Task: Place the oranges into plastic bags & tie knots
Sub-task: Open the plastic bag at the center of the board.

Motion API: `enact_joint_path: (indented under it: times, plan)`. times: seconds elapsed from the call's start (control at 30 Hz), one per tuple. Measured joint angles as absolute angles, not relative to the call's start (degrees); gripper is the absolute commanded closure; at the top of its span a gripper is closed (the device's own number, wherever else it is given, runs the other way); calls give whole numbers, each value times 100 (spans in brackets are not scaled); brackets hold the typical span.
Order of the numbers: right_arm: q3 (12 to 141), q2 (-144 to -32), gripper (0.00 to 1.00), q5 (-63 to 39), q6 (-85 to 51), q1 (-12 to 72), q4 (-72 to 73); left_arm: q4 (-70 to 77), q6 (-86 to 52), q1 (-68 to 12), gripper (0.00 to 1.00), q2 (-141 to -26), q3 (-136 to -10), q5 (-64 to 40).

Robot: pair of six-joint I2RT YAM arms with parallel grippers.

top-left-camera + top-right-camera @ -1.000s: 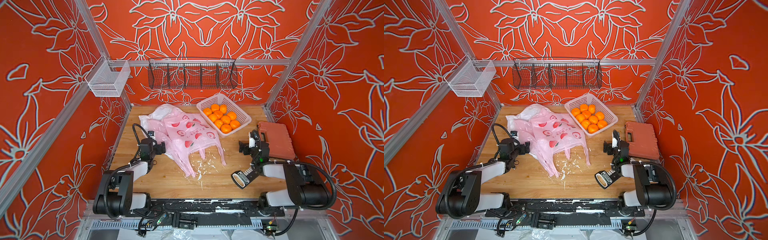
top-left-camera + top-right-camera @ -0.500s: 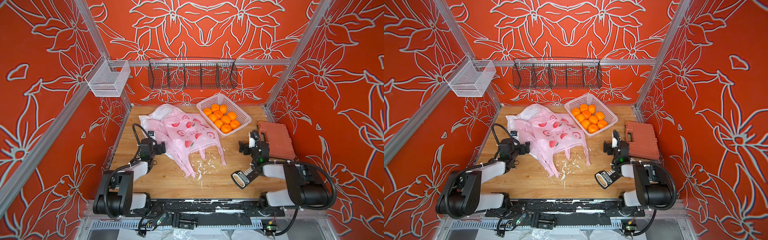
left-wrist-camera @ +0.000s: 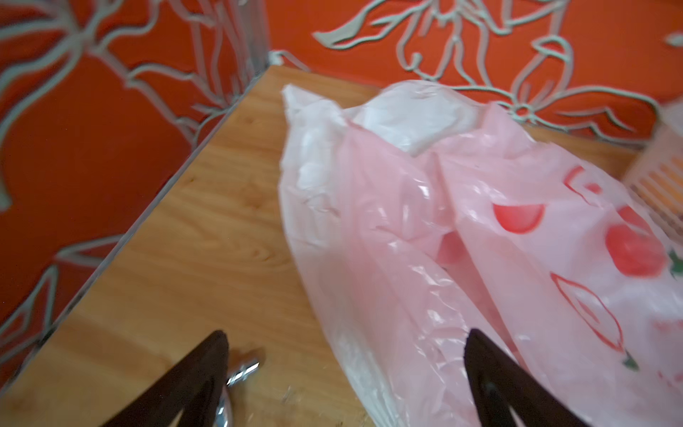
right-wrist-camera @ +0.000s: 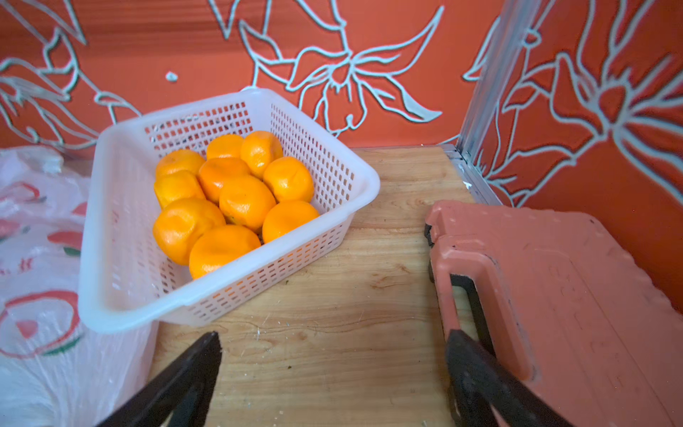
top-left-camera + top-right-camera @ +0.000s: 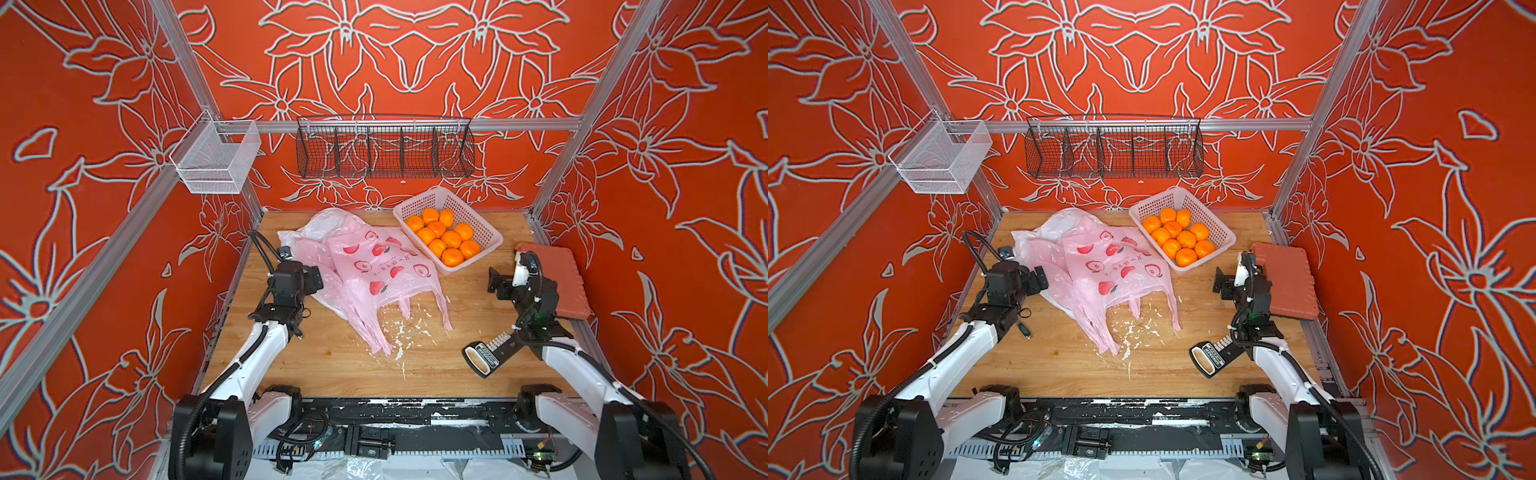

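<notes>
Several oranges (image 5: 446,241) (image 5: 1179,239) (image 4: 229,199) fill a pale perforated basket (image 5: 486,226) (image 4: 332,166) at the back of the wooden table. To its left the plastic bags lie flat in a pile. Two are pink with peach prints (image 5: 374,270) (image 5: 1108,266) (image 3: 480,240), and a white one (image 5: 328,220) (image 3: 410,122) lies behind them. Their handles trail loose toward the front, and no knots are in view. My left gripper (image 5: 309,276) (image 3: 347,334) is open at the pile's left edge, one finger over pink plastic. My right gripper (image 5: 505,278) (image 4: 334,336) is open over bare wood in front of the basket.
A red-brown plastic case (image 5: 552,278) (image 4: 554,295) lies by the right wall, close to my right gripper's finger. A black handled tool (image 5: 484,357) lies at the front right. White crumbs (image 5: 405,332) are scattered mid-table. A black wire rack (image 5: 384,147) and a white mesh bin (image 5: 216,162) hang on the walls.
</notes>
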State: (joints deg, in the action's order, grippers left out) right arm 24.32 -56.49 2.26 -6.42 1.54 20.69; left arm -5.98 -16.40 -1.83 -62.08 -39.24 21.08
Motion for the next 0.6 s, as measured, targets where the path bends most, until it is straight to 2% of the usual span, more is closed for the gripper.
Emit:
enact_joint_path:
  times: [0.17,0.37,0.47,0.6]
  plan:
    - [3334,-5588,2,572,-1662,148,342,-2169,-3122,8,3,-6418,-4663,2663]
    - [4053,-5859,2,-58,-2255,143,-1179,-3022,-3544,32,3,-6692,-4799,1942]
    - [4281,-6069,2,-714,-2327,143,-1562,-3391,-3511,-276,3,-6849,-5258,1782]
    - [4399,-6368,4,-1601,-2512,143,-1684,-3629,-3212,-1205,3,-6991,-5994,1638]
